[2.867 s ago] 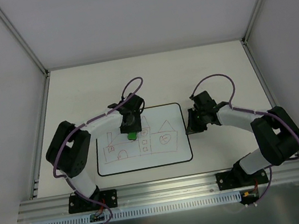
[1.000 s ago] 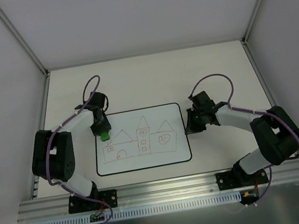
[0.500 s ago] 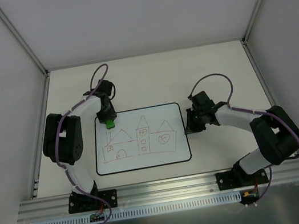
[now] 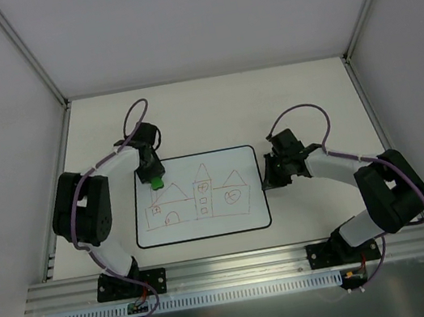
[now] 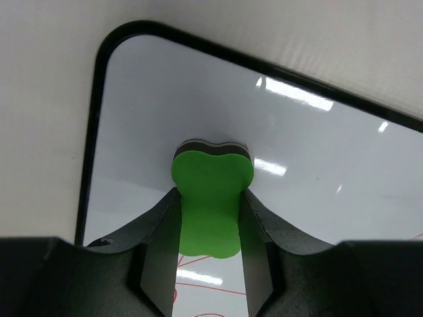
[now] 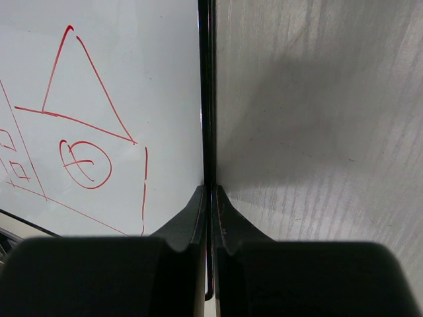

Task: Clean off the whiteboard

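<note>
On the pale worktop [image 4: 301, 102], note the whiteboard [image 4: 208, 226] centred toward the near edge, drawing intact, left gripper [image 4: 152, 175] clamped on the green eraser [image 5: 211, 198] at its far-left corner, right gripper [image 4: 271, 174] seemingly pinching its right rim: wiping about to start, so press flat and sweep rightward.

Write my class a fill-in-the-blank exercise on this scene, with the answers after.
The left gripper holds an eraser coloured ____.
The eraser sits at the whiteboard's far ____ corner.
The right gripper is shut on the whiteboard's ____ edge.
The drawing's lines are ____.
Missing words: green; left; right; red.
</note>
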`<state>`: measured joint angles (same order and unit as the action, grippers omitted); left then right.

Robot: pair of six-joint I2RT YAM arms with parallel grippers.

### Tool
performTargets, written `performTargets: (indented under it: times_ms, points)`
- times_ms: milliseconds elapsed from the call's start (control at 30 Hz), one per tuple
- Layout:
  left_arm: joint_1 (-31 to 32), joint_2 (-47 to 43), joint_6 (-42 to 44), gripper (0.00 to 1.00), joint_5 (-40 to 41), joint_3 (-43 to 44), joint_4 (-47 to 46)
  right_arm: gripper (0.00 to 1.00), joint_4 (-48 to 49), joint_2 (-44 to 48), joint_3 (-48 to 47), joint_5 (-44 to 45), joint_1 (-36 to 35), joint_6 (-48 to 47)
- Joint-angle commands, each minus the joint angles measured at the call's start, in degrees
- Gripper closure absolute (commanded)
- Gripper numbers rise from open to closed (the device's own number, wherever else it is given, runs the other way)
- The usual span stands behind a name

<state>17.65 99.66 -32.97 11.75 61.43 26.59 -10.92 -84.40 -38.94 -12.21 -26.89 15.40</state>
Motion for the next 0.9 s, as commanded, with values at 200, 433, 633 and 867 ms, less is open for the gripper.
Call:
performTargets:
  times_ms: [200, 433, 633, 867]
  points:
    - [-0.2, -4.7, -5.0, 1.00, -2.7, -10.9, 6.7, 1.00, -4.2, -1.3, 1.8, 4.8, -0.7, -1.9]
    - [14.0, 3.5, -7.9, 1.00, -5.7, -2.1, 6.8, 1.00, -4.1, -0.8, 1.9, 5.4, -0.8, -1.6]
    - [23.3, 14.6, -9.9, 1.00, -9.9, 9.6, 6.9, 1.00, -4.3, -0.1, 2.1, 6.3, -0.8, -1.2]
    - [21.4, 13.5, -9.2, 1.00, -7.4, 9.4, 7.8, 1.00, -4.2, 0.4, 2.4, 6.0, -0.8, -1.2]
